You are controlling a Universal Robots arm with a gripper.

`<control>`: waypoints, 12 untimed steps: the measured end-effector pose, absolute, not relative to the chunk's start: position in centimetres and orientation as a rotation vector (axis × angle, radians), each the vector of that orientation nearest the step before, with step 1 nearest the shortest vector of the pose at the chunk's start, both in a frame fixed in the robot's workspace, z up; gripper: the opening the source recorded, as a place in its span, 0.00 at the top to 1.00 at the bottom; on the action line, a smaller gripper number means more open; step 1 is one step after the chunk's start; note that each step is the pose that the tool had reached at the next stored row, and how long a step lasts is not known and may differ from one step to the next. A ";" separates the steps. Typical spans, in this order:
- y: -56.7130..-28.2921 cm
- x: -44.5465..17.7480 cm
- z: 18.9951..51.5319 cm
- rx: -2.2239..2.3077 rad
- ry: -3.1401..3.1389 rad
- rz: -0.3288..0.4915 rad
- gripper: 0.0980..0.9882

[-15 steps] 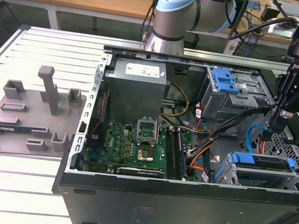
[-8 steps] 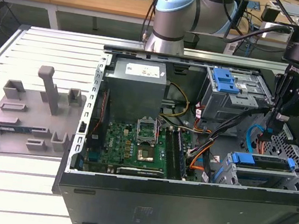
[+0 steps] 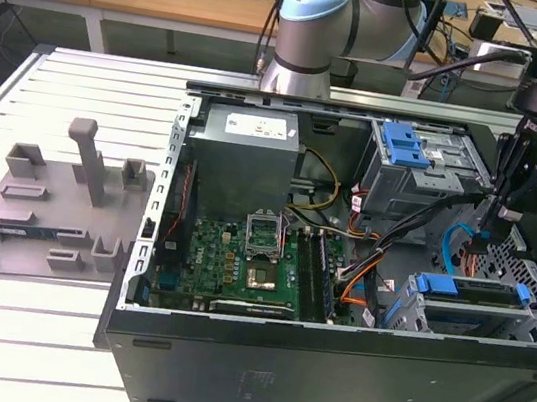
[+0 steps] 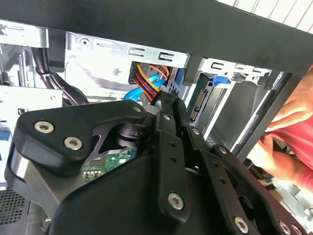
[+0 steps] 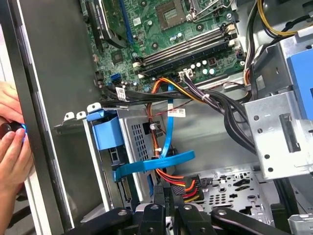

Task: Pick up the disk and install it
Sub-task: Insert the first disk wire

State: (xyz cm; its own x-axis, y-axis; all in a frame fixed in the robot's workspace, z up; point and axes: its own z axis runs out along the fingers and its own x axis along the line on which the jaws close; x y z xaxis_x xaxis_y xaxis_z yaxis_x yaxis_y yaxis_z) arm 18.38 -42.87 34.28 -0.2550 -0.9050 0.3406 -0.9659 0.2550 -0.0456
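At the far left of the exterior view, the gray fixture tray (image 3: 43,218) lay on the table (image 3: 4,344). Lower right, inside the open computer case (image 3: 324,371), the disk (image 3: 436,284) sat in its drive cage, apparently installed. My tool (image 4: 167,102) held the power connector (image 5: 188,185); I judged only cabling remained.

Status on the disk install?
Black gripper low inside open black case, at orange-red-yellow wire bundle. Silver disk with blue rails sits in metal drive cage. Person's hand at case's outer wall.
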 end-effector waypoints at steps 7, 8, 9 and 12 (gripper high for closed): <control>-43.6 18.1 34.7 1.758 -2.305 0.344 0.92; -43.8 18.0 34.7 1.759 -2.307 0.342 0.92; -43.9 17.9 34.7 1.760 -2.309 0.341 0.92; -44.5 17.4 34.8 1.765 -2.315 0.332 0.92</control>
